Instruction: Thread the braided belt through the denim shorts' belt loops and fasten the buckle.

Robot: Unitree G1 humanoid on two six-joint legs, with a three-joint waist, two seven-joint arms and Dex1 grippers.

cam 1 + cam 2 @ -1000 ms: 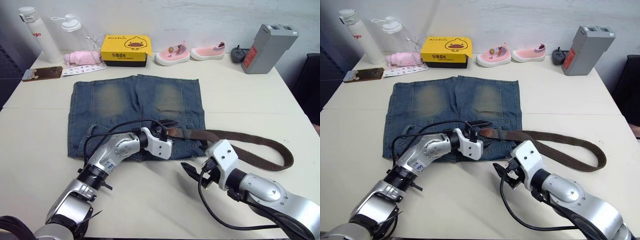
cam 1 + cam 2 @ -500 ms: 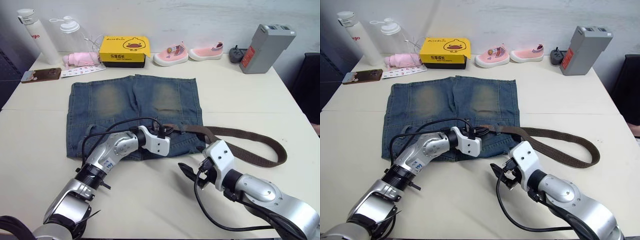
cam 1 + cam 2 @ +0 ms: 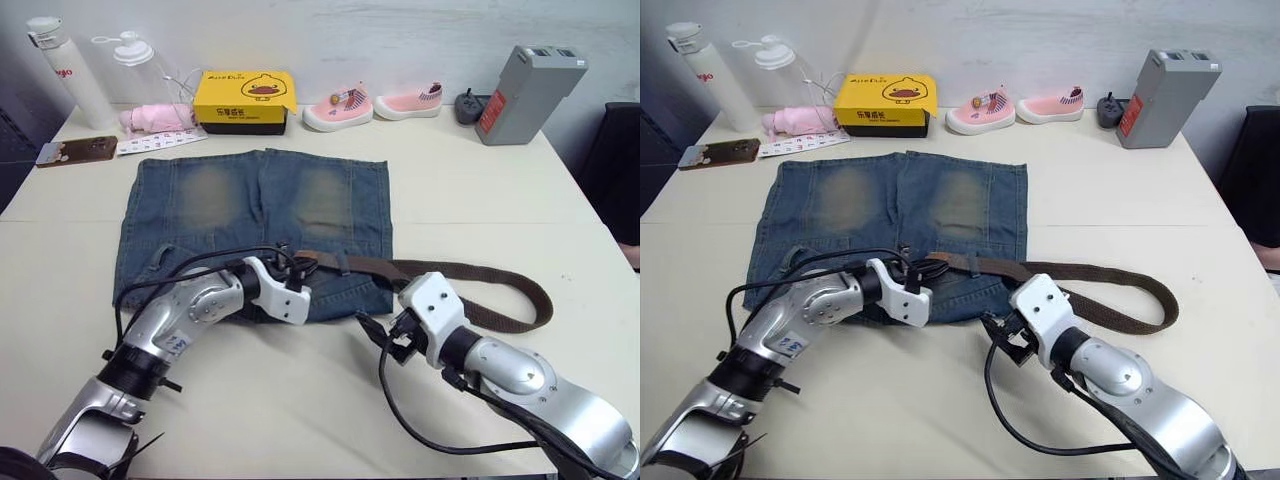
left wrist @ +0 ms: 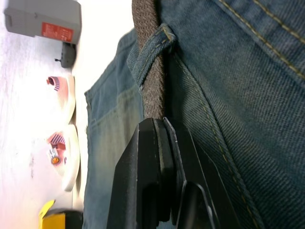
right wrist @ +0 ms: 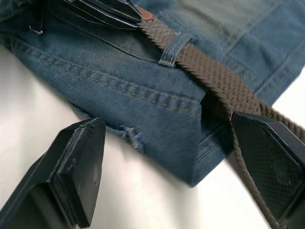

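Left wrist view shows you the left tool pressed together on the braided belt, just after the strap has passed under one of the belt loops. The denim shorts lie flat in the middle of the worktop, with the waistband on the near side. The belt runs along this waistband, leaves the shorts at their right edge and makes a long bend on the bare worktop to the right. Your right tool is spread wide and holds nothing; it hovers near the right near corner of the shorts, one finger just beside the strap. I cannot make out the buckle. The risk I see: if you pull the belt to the left too fast, the loop may drag and bunch the denim, because nothing holds the shorts down. The strap could also slip out of the left pinch, and then the end may slide back under the loop.
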